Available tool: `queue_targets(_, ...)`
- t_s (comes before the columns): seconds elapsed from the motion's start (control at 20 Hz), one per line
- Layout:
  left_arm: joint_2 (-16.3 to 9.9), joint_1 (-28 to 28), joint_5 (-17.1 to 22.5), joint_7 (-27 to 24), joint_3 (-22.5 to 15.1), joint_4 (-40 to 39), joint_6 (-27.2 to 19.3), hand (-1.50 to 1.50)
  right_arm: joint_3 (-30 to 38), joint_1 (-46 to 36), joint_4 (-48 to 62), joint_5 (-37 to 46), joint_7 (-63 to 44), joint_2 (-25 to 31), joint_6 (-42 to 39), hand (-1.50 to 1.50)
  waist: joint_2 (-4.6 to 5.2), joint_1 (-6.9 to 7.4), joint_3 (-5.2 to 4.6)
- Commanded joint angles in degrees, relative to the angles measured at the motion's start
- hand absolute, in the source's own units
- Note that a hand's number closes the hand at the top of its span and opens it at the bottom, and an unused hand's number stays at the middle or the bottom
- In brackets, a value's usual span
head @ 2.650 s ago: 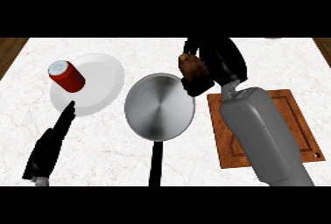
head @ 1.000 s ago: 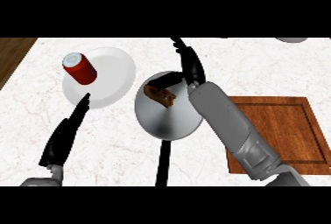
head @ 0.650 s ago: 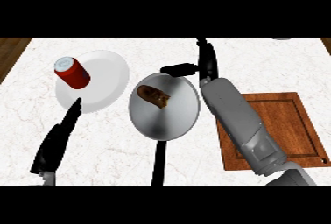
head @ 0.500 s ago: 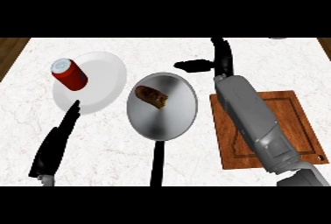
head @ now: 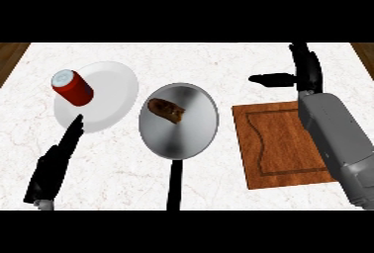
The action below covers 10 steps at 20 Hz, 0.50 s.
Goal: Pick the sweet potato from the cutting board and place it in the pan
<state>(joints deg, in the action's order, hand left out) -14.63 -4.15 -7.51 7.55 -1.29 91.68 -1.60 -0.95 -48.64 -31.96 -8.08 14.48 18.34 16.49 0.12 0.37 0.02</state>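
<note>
Sweet potato [head: 166,110] lies in the pan [head: 191,140], upper left of the bowl, and the cutting board [head: 281,144] is bare. My right hand [head: 304,69] hangs beyond the board, fingers straight, thumb out, holding nothing. Stiff, lumpy, probably light; best taken across its middle.

The right hand [head: 303,69] is open beyond the cutting board [head: 281,143], fingers straight, thumb out sideways; the left hand [head: 55,163] lies far left of it, fingers straight
</note>
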Motion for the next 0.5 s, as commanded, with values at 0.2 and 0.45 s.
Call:
queue_targets(0.2, 0.44, 0.57, -0.78, 1.45, 0.99, 0.31, 1.07, 0.0, 3.02, 6.76, -6.51, -0.88, -0.54, 9.44, -10.4, -1.5, -0.17, -0.31, -0.03)
queue_targets(0.45, 3.26, -0.6, -3.85, -0.04, -1.54, 0.84, -1.16, 0.0, 6.32, 4.2, 2.67, -1.22, 3.52, 15.08, -19.58, -1.5, 0.08, 0.38, 0.01)
